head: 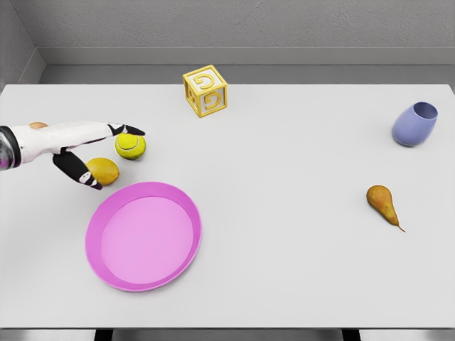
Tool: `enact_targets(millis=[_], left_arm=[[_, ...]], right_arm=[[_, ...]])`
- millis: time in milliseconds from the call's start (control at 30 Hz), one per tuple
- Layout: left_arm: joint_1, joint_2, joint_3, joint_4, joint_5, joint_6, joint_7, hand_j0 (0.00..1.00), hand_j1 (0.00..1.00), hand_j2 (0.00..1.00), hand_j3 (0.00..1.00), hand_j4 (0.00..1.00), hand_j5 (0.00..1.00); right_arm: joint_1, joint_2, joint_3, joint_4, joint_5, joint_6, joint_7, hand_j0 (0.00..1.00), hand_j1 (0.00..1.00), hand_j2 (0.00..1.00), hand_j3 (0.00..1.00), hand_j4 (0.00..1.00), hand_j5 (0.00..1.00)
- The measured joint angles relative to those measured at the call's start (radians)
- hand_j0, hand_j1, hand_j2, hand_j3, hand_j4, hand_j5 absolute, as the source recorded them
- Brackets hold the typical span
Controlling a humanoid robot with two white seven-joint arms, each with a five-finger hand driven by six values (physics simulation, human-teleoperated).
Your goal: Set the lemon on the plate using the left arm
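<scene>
Lemon (104,171) | between spread fingers of left robot hand (89,153), thumb partly over it, not touching; just above pink plate (106,270)

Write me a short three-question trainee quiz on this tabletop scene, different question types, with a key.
1. True or false: the lemon already lies on the pink plate.
2. Multiple choice: which thing lies closest to the left hand? A) the pear B) the purple cup C) the tennis ball
3. Fill in: the yellow letter block stands near the table's ____ edge.

Key
1. False: it rests on the table just beyond the plate's far rim, with the hand's fingers around it.
2. C: the ball sits beside the fingertips, next to the lemon.
3. Far.
</scene>
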Motion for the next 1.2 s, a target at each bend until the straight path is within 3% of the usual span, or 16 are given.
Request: enact_targets(millis=[333,467,733,1200], left_arm=[[0.011,0.003,-0.006,0.018,-0.041,0.047,0.0,0.94,0.94,0.94,0.94,0.94,0.94],[0.012,0.003,-0.007,0.029,-0.068,0.048,0.0,0.86,0.86,0.86,0.86,0.86,0.86],[0.014,-0.006,-0.019,0.057,-0.159,0.048,0.0,0.86,0.86,0.86,0.86,0.86,0.86],[0.023,-0.037,-0.034,0.079,-0.226,0.049,0.0,0.86,0.86,0.86,0.86,0.86,0.86]], right_arm=[[0.0,0.0,0.0,0.0,0.0,0.0,0.0,1.0,1.0,1.0,1.0,1.0,1.0],[0.0,0.0,0.0,0.0,0.0,0.0,0.0,1.0,1.0,1.0,1.0,1.0,1.0],[0.0,0.0,0.0,0.0,0.0,0.0,0.0,1.0,1.0,1.0,1.0,1.0,1.0],[0.0,0.0,0.0,0.0,0.0,0.0,0.0,1.0,1.0,1.0,1.0,1.0,1.0]])
